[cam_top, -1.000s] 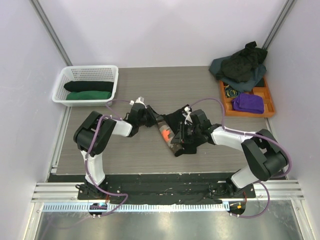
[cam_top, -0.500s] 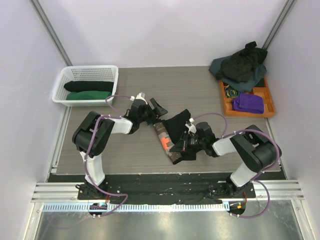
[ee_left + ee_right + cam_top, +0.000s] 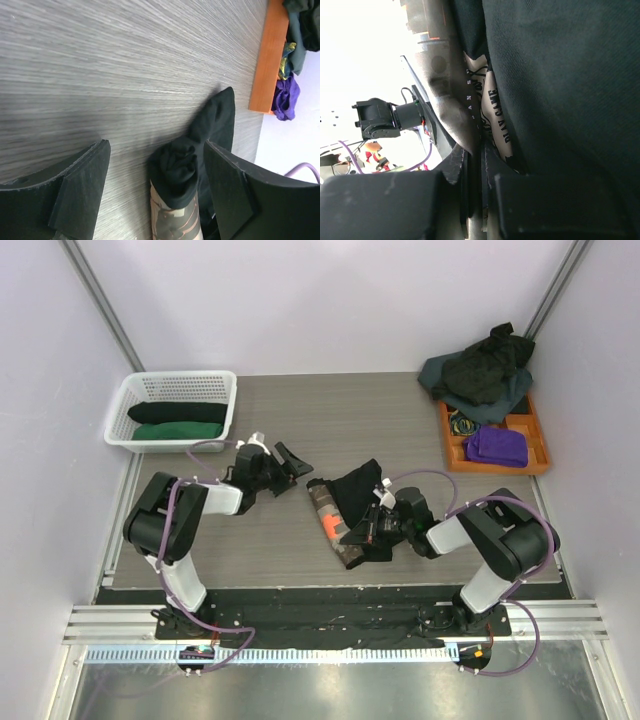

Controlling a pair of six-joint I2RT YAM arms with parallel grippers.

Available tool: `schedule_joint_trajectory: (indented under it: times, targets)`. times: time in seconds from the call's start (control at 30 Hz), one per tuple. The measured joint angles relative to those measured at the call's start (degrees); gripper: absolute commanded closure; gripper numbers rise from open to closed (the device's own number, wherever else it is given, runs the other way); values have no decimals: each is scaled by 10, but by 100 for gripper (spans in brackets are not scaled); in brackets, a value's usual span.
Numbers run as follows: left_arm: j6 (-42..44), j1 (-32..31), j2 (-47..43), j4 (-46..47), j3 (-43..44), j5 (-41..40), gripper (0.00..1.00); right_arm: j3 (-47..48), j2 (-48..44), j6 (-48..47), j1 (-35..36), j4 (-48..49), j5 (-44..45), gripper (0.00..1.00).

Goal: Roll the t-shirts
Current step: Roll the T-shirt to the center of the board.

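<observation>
The left gripper (image 3: 290, 462) has backed off toward the left edge of the desk (image 3: 300, 410), jaws released and clear of the t-shirt (image 3: 340, 508). The shirt lies mid-desk, a soft black roll with a tan printed panel and one loose flared end. The right gripper (image 3: 362, 532) stays clenched on the cloth at its near end.

The half-rolled black t-shirt (image 3: 352, 492) lies mid-desk, slanting toward the near edge with its pale print and an orange patch showing. My right gripper (image 3: 365, 530) pinches its near end. A rolled black t-shirt (image 3: 178, 412) and a rolled dark green t-shirt (image 3: 178, 430) lie side by side in the basket (image 3: 175, 388) at the far left corner. A heap of dark t-shirts (image 3: 480, 370) sits at the far right corner.
</observation>
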Motion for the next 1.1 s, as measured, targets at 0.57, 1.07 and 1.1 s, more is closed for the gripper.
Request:
schedule_joint_trajectory:
  times: [0.57, 1.07, 1.1]
  targets:
    - [-75, -6, 47, 152, -55, 98, 54, 20, -13, -24, 0, -56, 3, 99]
    - [-53, -46, 32, 106, -48, 34, 100, 28, -23, -41, 0, -87, 8, 74]
    - [-47, -49, 24, 93, -44, 25, 100, 27, -27, -44, 0, -89, 9, 74]
